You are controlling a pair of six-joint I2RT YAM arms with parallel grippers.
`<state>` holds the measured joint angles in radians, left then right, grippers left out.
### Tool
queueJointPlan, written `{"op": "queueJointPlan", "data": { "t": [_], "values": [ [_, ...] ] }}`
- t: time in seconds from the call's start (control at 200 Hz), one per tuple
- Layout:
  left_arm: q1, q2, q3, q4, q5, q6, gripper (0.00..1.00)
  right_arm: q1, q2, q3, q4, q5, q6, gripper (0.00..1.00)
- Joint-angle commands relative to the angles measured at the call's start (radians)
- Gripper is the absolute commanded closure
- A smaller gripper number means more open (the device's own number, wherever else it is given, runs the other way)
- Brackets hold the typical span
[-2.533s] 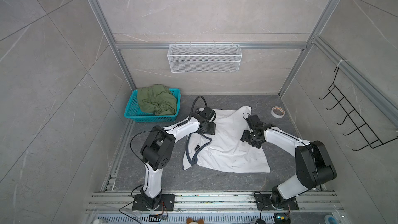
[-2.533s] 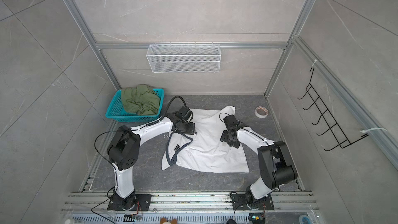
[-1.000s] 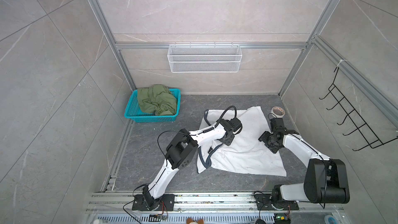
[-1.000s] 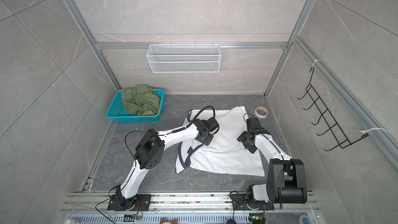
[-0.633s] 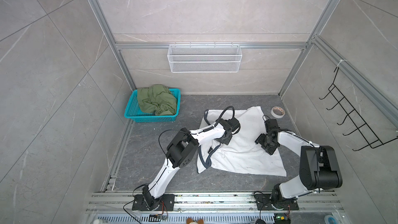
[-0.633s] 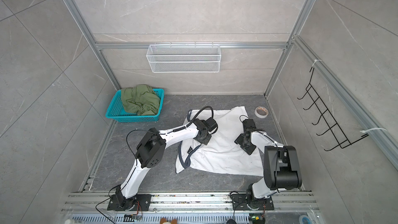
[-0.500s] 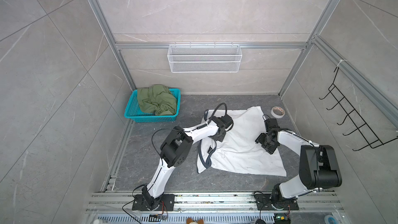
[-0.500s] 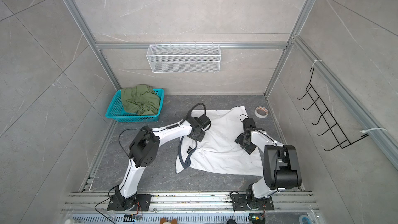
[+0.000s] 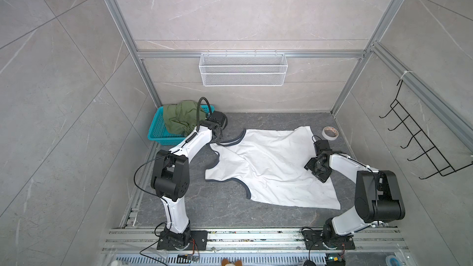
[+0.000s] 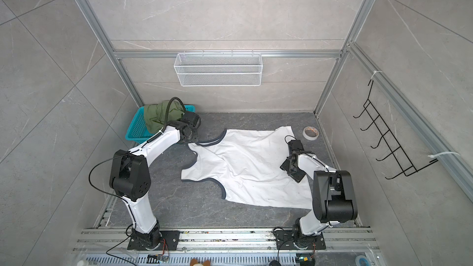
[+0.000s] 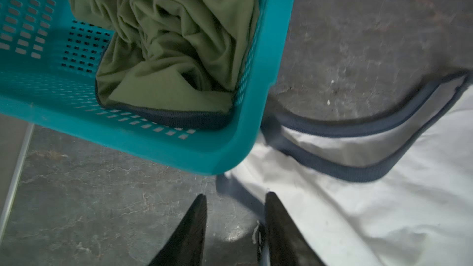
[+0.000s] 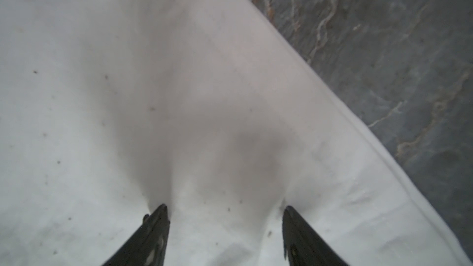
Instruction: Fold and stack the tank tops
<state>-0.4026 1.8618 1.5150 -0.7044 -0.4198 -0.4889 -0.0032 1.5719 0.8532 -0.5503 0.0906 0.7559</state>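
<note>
The white tank top (image 9: 271,165) (image 10: 245,167) with dark trim lies spread on the dark table, straps to the left. My left gripper (image 9: 217,138) (image 10: 193,136) (image 11: 234,195) stands open at its far strap (image 11: 332,167), beside the basket's corner. The strap's dark-trimmed end and bare table show between its fingers. My right gripper (image 9: 313,168) (image 10: 290,167) (image 12: 225,207) is open too, both fingertips pressed down on the white cloth near its right hem (image 12: 358,124). The olive green tank top (image 9: 179,118) (image 10: 156,115) (image 11: 174,47) sits crumpled in the basket.
A teal basket (image 9: 157,134) (image 10: 134,129) (image 11: 179,149) stands at the back left, against the wall frame. A tape roll (image 9: 330,132) (image 10: 310,133) lies at the back right. A white wire shelf (image 9: 243,69) hangs on the back wall and a black hook rack (image 9: 422,144) on the right wall.
My left gripper has moved left from the shirt's middle to the basket corner, drawing the straps out to the left, and has let go. The right gripper has stayed pressed near the hem.
</note>
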Motion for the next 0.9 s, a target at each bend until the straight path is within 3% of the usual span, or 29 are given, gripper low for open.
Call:
{"op": "queueJointPlan", "data": {
  "t": [0.0, 0.08, 0.17, 0.374, 0.544, 0.818, 0.893],
  "values": [
    [-0.057, -0.127, -0.051, -0.04, -0.046, -0.032, 0.39, -0.001, -0.019, 0.023, -0.028, 0.027, -0.013, 0.29],
    [-0.119, -0.192, -0.086, -0.041, -0.092, -0.017, 0.31, 0.002, -0.034, 0.024, -0.028, 0.024, -0.029, 0.29],
    [-0.188, -0.234, -0.119, -0.041, -0.057, -0.011, 0.29, 0.025, -0.051, 0.029, -0.03, 0.019, -0.052, 0.29],
    [-0.325, -0.143, -0.169, 0.044, 0.185, -0.033, 0.29, 0.138, -0.045, 0.027, -0.036, -0.05, -0.049, 0.29],
    [-0.338, -0.069, -0.237, 0.138, 0.307, -0.107, 0.29, 0.227, -0.048, -0.014, -0.025, -0.115, -0.028, 0.29],
    [-0.273, -0.083, -0.406, 0.212, 0.295, -0.144, 0.22, 0.302, -0.005, -0.042, -0.016, -0.128, -0.016, 0.26],
    [-0.233, -0.091, -0.465, 0.246, 0.296, -0.147, 0.19, 0.304, -0.004, -0.049, -0.023, -0.117, -0.016, 0.18]
  ]
}}
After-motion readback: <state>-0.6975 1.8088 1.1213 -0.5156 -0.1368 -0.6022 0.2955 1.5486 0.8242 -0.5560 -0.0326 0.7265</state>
